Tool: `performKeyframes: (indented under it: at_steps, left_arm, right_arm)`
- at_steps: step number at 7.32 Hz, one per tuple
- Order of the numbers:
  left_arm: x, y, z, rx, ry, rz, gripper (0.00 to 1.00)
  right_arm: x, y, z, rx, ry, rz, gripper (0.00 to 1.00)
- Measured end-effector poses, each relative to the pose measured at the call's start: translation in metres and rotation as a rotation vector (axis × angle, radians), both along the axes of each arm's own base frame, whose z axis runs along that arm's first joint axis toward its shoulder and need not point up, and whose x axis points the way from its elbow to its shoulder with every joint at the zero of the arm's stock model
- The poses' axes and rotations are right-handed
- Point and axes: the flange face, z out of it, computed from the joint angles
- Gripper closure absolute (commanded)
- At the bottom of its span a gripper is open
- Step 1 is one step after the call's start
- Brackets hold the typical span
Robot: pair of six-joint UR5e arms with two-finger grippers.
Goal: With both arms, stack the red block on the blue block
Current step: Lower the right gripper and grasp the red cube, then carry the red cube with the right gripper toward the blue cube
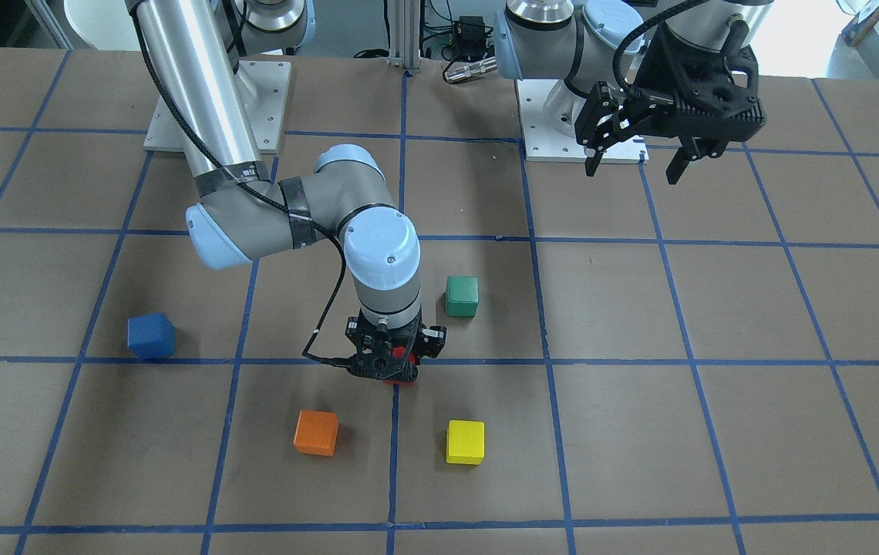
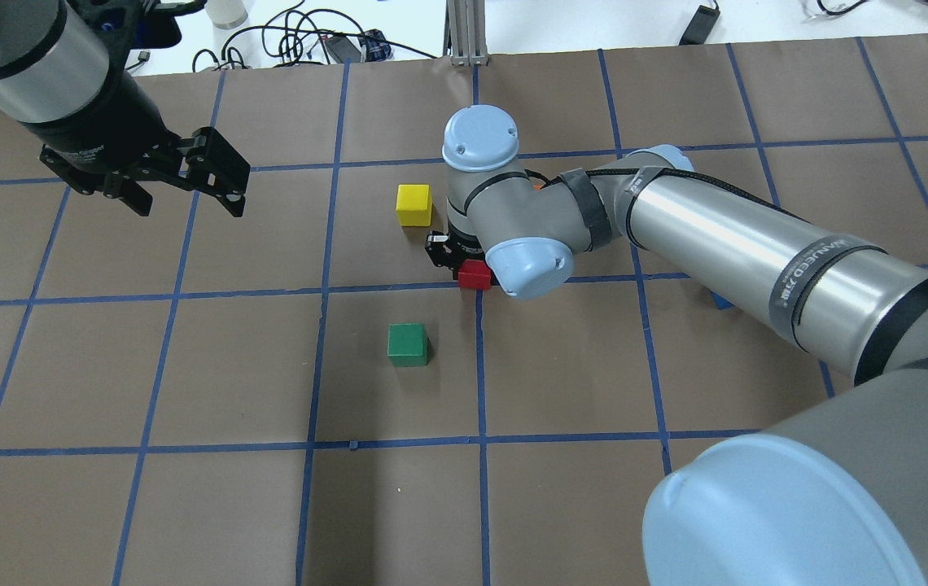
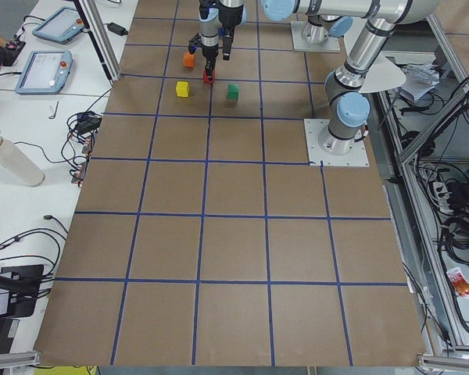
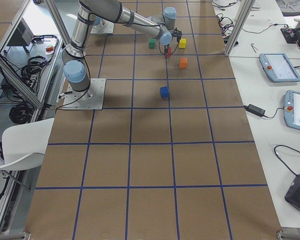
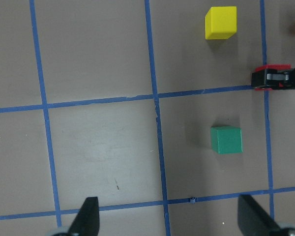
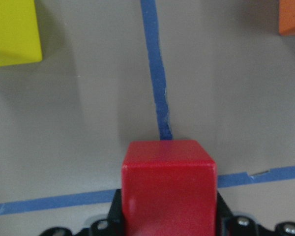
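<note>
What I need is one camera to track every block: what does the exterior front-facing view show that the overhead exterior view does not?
Only front-facing: the blue block and orange block in full; overhead, the right arm hides all but slivers of them. Only overhead: the red block mostly clear of the right gripper, which covers most of it from the front. Both: the yellow block, the green block and the open left gripper, away from the blocks.

Open table (image 1: 254,331) between red block (image 2: 474,277) and blue block (image 1: 151,337)
</note>
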Motion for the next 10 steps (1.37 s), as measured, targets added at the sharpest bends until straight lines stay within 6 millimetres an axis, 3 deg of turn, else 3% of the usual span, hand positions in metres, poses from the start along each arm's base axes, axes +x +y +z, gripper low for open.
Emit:
performKeyframes:
  at_steps: [1,3,7,10]
  left_arm:
    - [0.0,0.0,0.0,0.0,0.0,-0.001,0.0]
    - [0.0,0.0,-0.001,0.001,0.002,-0.001,0.0]
    - [0.0,0.001,-0.002,0.003,0.002,-0.002,0.0]
    - [0.0,0.007,-0.006,0.007,0.0,-0.004,0.0]
  right_arm:
    - [-0.001,0.0,0.006,-0.003,0.0,-0.002,1.0]
    - [-0.021,0.001,0.041,0.012,0.008,-0.009,1.0]
    - [-0.111,0.016,0.124,0.113,0.067,-0.015,1.0]
    - [-0.167,0.027,0.149,0.153,0.119,0.068,1.0]
